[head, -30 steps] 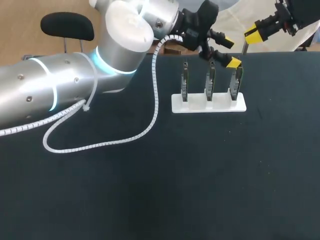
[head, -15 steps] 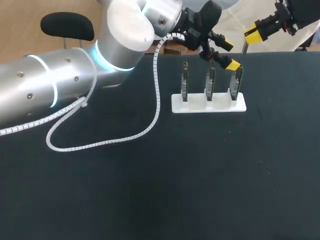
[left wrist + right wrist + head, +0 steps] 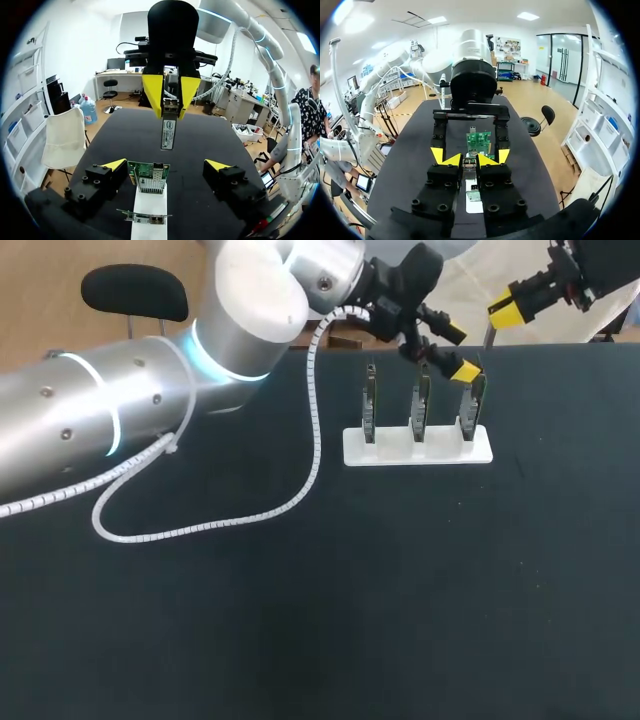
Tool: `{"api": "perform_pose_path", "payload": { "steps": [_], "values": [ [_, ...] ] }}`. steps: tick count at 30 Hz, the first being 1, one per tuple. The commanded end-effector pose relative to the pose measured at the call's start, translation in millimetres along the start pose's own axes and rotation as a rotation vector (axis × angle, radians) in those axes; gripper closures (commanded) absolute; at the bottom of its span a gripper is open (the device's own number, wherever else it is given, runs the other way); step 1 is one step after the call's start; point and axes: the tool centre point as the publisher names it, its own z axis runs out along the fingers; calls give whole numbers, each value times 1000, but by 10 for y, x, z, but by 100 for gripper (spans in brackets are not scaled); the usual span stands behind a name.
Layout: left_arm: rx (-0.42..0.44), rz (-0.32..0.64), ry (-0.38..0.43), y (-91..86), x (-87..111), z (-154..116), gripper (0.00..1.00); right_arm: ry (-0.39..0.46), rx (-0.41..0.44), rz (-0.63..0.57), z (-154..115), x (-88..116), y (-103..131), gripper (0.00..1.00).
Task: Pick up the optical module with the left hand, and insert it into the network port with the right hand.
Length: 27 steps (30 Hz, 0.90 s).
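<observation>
Two cautions: right jaws clamp the optical module (image 3: pixel 168 131), left jaws gape astride the network card (image 3: pixel 148 173), so line up squarely and descend slowly.

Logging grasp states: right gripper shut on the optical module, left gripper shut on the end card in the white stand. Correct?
One error: the left gripper is open, not shut. The left wrist view shows its fingers apart on either side of the end card in the white stand, not clamping it. The right gripper is shut on the optical module, as stated.
</observation>
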Motion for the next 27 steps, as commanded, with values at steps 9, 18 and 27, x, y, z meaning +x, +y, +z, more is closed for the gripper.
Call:
{"api": "perform_pose_path", "payload": {
  "steps": [9, 18, 27],
  "values": [
    [14, 10, 5, 15, -16, 7, 0, -10, -7, 1, -1, 5, -28, 100],
    [14, 10, 5, 15, -16, 7, 0, 0, -12, -5, 21, 27, 13, 100],
    [14, 10, 5, 15, -16, 7, 0, 5, -12, -23, 57, 58, 43, 100]
  ]
}}
